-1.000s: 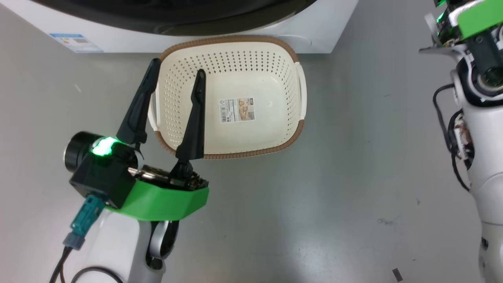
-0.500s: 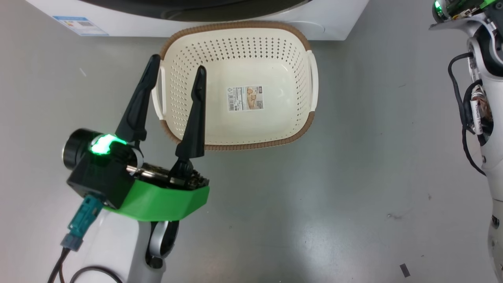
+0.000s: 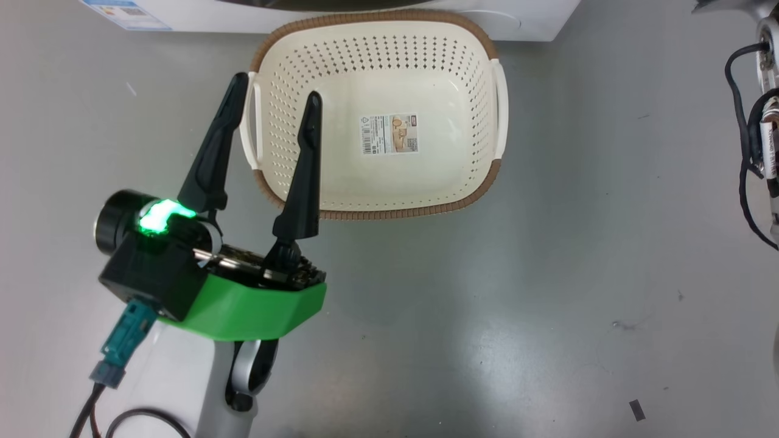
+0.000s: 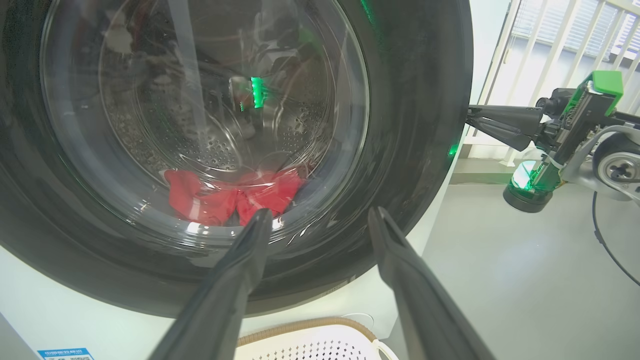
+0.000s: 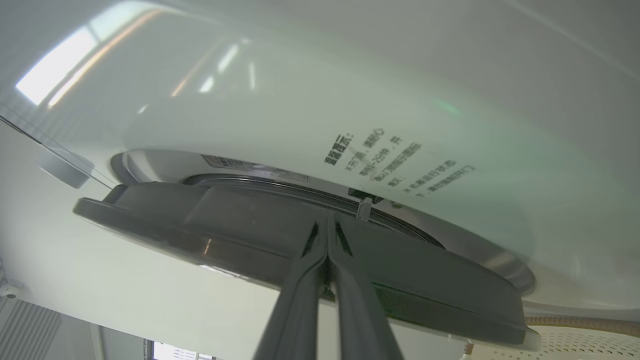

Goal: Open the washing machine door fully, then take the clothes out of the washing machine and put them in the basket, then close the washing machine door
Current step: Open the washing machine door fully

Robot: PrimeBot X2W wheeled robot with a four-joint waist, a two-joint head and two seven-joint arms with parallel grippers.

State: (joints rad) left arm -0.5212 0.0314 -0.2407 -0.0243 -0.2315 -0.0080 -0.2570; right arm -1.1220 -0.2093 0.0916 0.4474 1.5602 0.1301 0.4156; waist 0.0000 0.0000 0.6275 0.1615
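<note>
On the left, the left gripper [image 3: 277, 88] is held level, high above the grey floor [image 3: 487, 316]. Its two dark fingers are spread wide and hold nothing, and their tips sit above the left side of the basket [image 3: 389, 214]. The basket is cream plastic with a brown rim. It is empty and stands on the floor just in front of the white washing machine [image 3: 548, 18].

In the left wrist view, the washing machine door [image 4: 415, 125] faces the camera as a wide black ring around bulging glass. Low down behind the glass lie the clothes [image 4: 215, 197], red pieces bunched together; no white piece can be made out.

To the right, the right gripper [image 4: 472, 119] points sideways at the door's right edge, its fingers pressed together with nothing between them. In the right wrist view their tips reach the door's edge, but whether they touch it is hard to tell.

The step in hand looks like opening the door. To do it well, the closed tips should probably catch behind that edge and follow the door's arc until it stands fully open, clear of the basket below. The clothes are well apart from both pairs of fingers, behind the glass.
</note>
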